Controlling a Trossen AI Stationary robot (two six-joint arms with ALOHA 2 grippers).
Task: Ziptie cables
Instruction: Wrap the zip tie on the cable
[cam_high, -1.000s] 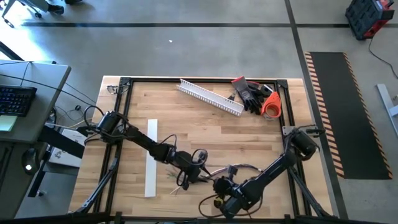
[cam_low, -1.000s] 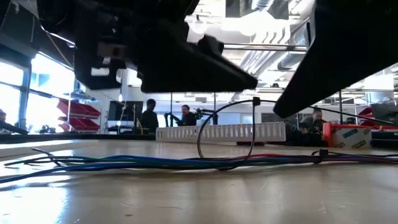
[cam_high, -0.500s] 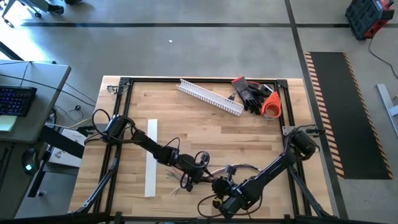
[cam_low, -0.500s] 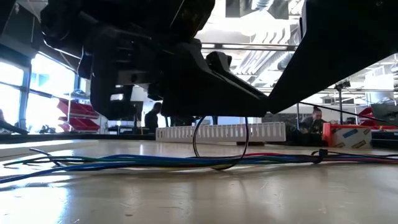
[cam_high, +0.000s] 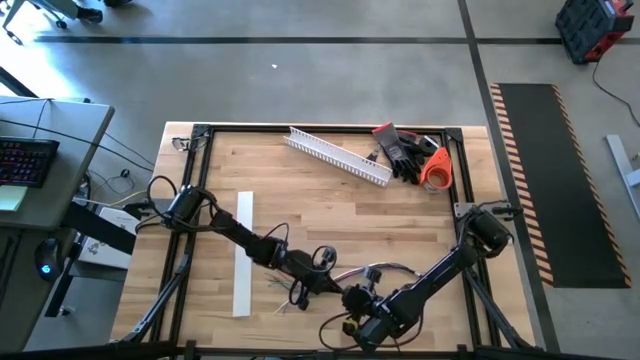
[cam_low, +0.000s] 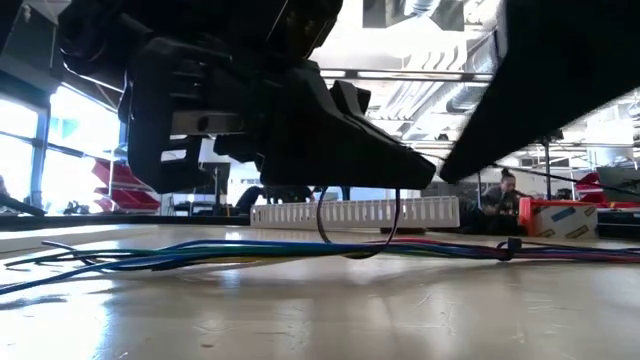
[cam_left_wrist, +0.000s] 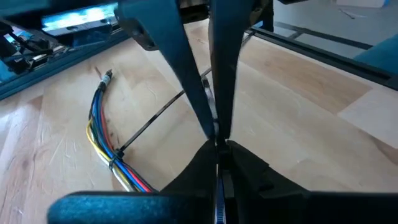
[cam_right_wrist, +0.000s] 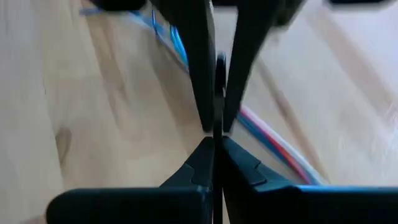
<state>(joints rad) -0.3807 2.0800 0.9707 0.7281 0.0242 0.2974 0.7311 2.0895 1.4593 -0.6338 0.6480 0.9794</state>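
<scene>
The cables (cam_low: 200, 262), a bunch of thin blue, red and green wires, lie along the table's near middle (cam_high: 385, 270). A black ziptie (cam_low: 320, 215) loops loosely around them and rises behind my left gripper (cam_low: 428, 177). My left gripper (cam_high: 330, 287) and my right gripper (cam_high: 350, 297) are both shut. They meet almost tip to tip just above the bunch (cam_left_wrist: 217, 144) (cam_right_wrist: 214, 140). The ziptie's head and tail are hidden. My left gripper comes from the table's left, slanting a little downward, and is shut where the ziptie's two loop ends (cam_low: 398, 200) run up. Its own finger hides the place of contact, so which part it has cannot be told. The loop hangs slack below, around the cables. My right gripper comes from the table's right, slanting steeply down, and is shut at the ziptie's upper end. Both grippers' fingers hide the place of contact. Which part it pinches cannot be told.
Another black ziptie (cam_left_wrist: 118, 152) binds the bunch farther right, its tail sticking out. A flat white strip (cam_high: 243, 255) lies at the left. A white slotted channel (cam_high: 335, 155), gloves (cam_high: 400, 150) and an orange tape roll (cam_high: 436, 170) sit at the far edge. People sit beyond the table.
My left gripper has moved right and slightly down to the right gripper's tip and has shut there. The ziptie's head, in plain sight a second ago, is now behind its finger. The loop looks smaller, and its bottom has risen slightly with the cables.
</scene>
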